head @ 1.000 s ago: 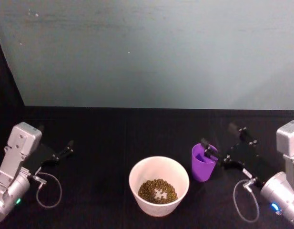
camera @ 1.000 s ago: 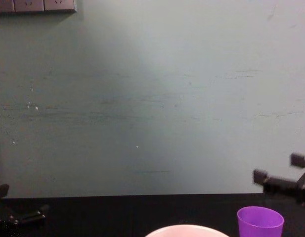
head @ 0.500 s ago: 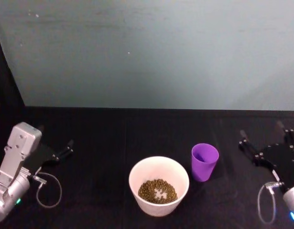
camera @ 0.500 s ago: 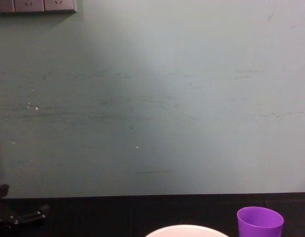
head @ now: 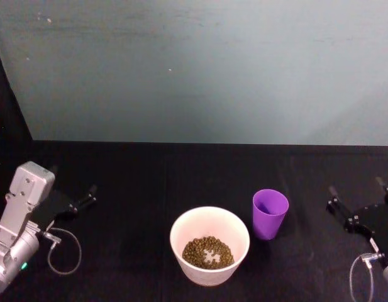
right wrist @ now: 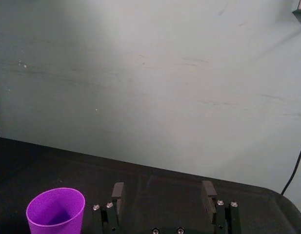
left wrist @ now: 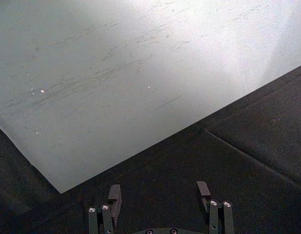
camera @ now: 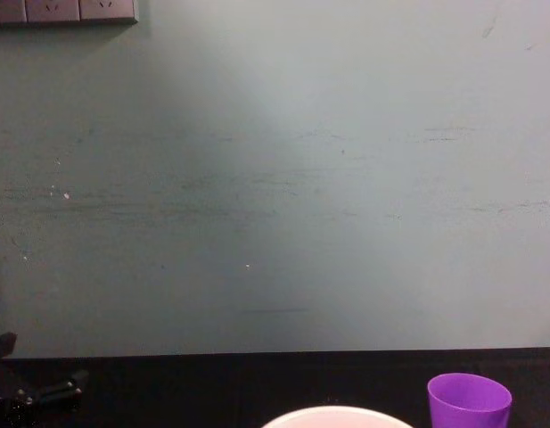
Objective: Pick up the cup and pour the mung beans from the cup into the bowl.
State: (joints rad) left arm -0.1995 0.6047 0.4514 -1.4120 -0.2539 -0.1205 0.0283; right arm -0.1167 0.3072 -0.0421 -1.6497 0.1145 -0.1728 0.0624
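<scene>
On the black table (head: 137, 182), the cup (head: 270, 213) stands upright at the bowl's (head: 209, 245) 2 o'clock, mung beans (head: 208, 251) inside the bowl. Right hand (head: 360, 200) released, at cup's 3 o'clock; left hand (head: 87, 197) parked, unclenched.

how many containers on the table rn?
2. The purple cup stands upright right of centre; the white bowl, holding mung beans, sits beside it to the left, apart.
</scene>
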